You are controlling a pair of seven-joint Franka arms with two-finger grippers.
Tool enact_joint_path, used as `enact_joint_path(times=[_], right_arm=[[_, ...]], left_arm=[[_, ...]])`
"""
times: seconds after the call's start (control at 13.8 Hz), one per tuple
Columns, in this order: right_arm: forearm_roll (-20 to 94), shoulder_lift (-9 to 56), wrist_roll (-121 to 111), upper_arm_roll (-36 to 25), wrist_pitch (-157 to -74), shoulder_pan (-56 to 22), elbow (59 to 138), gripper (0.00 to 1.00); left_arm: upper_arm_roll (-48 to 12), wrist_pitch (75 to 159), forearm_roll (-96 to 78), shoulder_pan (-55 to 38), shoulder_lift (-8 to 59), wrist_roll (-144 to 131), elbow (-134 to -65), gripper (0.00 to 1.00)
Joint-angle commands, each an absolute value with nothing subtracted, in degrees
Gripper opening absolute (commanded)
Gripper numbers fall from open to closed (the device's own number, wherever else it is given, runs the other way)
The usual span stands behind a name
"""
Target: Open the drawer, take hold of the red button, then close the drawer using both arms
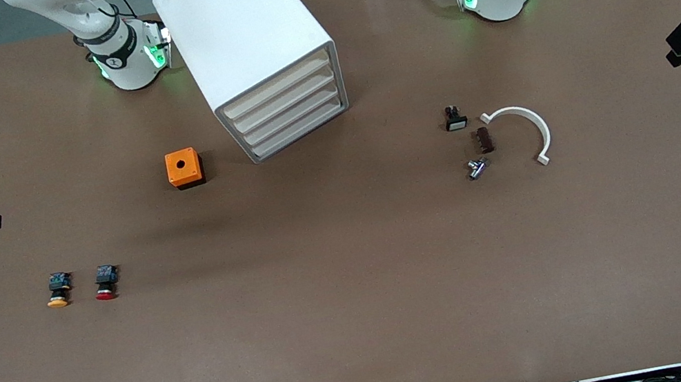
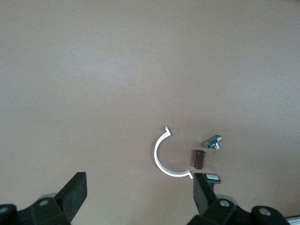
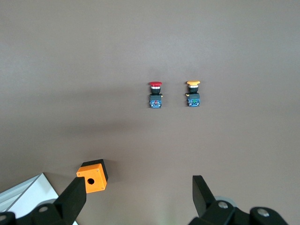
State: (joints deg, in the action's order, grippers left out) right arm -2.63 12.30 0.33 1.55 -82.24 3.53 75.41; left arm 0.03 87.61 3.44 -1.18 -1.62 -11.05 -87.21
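The red-capped button (image 1: 105, 283) lies on the brown table toward the right arm's end, cap toward the front camera; it also shows in the right wrist view (image 3: 155, 93). The white drawer cabinet (image 1: 261, 58) stands between the two arm bases, its several drawers (image 1: 291, 112) all shut. My right gripper (image 3: 139, 187) is open and empty, high over the table near the red-capped button. My left gripper (image 2: 140, 187) is open and empty, high over the table near the white half ring (image 2: 159, 157). Both grippers show in the front view.
A yellow-capped button (image 1: 58, 291) lies beside the red one. An orange box (image 1: 184, 168) sits near the cabinet. Toward the left arm's end lie a white-capped switch (image 1: 454, 118), a brown piece (image 1: 484, 140), a metal part (image 1: 476, 168) and the half ring (image 1: 528, 123).
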Motion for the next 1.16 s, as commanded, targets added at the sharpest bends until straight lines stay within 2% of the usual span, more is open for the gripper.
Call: enact_joint_path(times=[0.0,0.58,0.95,1.09], right_arm=[[-1.93,12.83,-1.84,1.76,-81.12,3.60,73.83,1.00],[-2.11,12.83,-1.76,1.76,-81.30,3.69,73.65,1.00],[-2.11,12.83,-1.76,1.76,-81.30,3.69,73.65,1.00],[-2.11,12.83,-1.76,1.76,-81.39,3.60,73.65,1.00]], left_arm=[[-0.70,88.68,2.02,-0.09,-2.82,-10.37,-88.77,1.00],[-2.55,86.76,0.70,-0.62,-2.81,-7.74,-90.17,1.00],[-4.31,87.71,0.70,-0.18,-6.67,-5.98,-95.70,1.00],[-4.22,87.98,0.70,0.00,-6.68,-5.80,-95.89,1.00]])
